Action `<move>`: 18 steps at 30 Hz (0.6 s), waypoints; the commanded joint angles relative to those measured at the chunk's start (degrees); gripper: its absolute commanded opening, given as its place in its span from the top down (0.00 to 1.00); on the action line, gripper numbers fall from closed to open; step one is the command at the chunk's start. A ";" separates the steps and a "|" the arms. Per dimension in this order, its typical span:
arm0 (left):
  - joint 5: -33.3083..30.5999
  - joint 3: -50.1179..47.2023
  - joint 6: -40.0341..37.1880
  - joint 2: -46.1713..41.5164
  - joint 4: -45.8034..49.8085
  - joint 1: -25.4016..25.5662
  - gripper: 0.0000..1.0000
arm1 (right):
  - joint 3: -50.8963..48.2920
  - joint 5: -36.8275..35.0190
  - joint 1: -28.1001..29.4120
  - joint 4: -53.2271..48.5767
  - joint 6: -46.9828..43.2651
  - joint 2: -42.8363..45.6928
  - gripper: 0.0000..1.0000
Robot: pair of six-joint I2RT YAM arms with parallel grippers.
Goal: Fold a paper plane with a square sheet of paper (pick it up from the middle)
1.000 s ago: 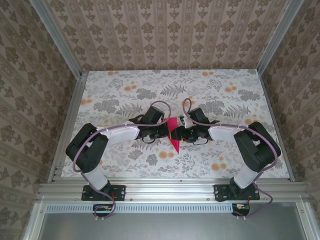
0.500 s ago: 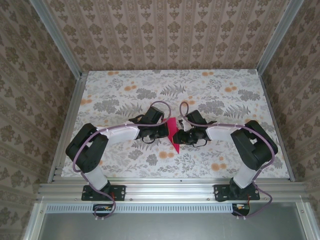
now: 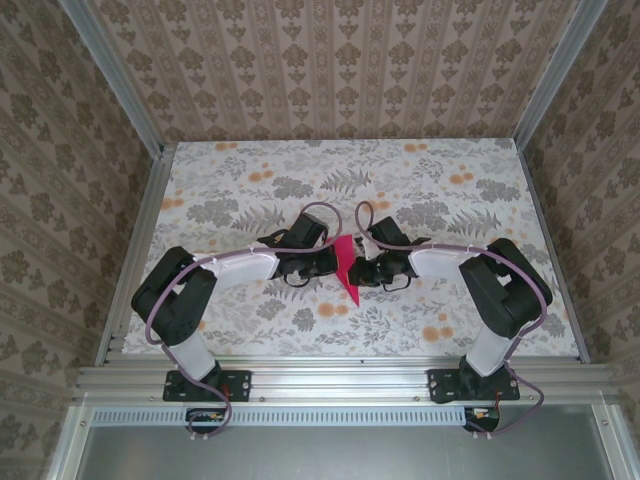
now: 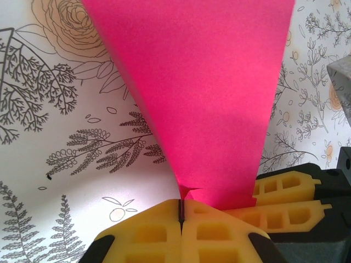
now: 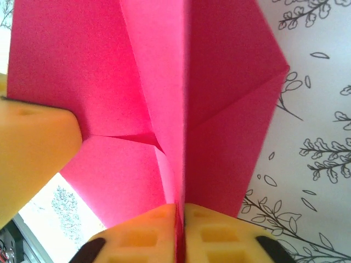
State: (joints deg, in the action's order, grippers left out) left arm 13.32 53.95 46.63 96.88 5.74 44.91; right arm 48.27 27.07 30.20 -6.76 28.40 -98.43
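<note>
since a second ago the right arm has drawn in toward the left. the right gripper (image 3: 361,270), which stood parted beside the paper then, is now clenched on the sheet of paper (image 3: 346,262). in the right wrist view its yellow pads (image 5: 219,235) meet on a creased edge of the magenta sheet. the left gripper (image 3: 334,263) has kept its place and its pinch; in the left wrist view its pads (image 4: 156,233) press together on a narrow part of the paper. the sheet itself has hardly shifted. it hangs between the two grippers over the middle of the flower-printed worktop (image 3: 450,300), folded to a pointed shape. its long axis runs far to near, and the sharp tip points toward the near edge, leaning slightly right.
</note>
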 commanded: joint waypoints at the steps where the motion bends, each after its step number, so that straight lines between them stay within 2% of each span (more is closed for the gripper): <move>1: 0.94 0.09 0.14 -0.76 -0.42 -0.33 1.00 | 1.38 -2.65 0.39 -4.25 -1.11 1.44 0.94; 7: 0.72 1.06 0.13 -3.97 -0.53 -0.15 0.69 | 2.60 -10.94 0.39 -11.67 -3.01 7.08 0.99; 9: -0.39 1.25 -0.17 -5.57 0.26 0.01 0.60 | 3.16 -15.72 0.26 -14.71 -3.66 9.40 1.00; 10: -1.21 1.12 -0.30 -6.47 0.71 0.06 0.52 | 3.66 -18.27 0.19 -16.49 -4.15 10.37 1.00; 12: -2.61 0.58 -0.32 -8.22 1.11 0.16 0.45 | 4.81 -22.74 -0.13 -19.85 -5.15 12.03 1.00; 13: -3.74 0.25 -0.32 -9.23 1.51 0.18 0.38 | 5.46 -24.90 -0.39 -21.43 -5.61 12.54 1.00; 18: -8.71 -1.57 -0.25 -12.76 3.80 0.16 0.27 | 9.66 -31.34 -1.71 -28.13 -7.77 10.44 0.99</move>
State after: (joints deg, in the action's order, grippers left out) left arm 8.73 53.95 46.61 85.97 6.90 44.95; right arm 55.22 3.18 29.23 -27.20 23.09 -86.89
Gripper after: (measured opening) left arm 0.723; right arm 0.048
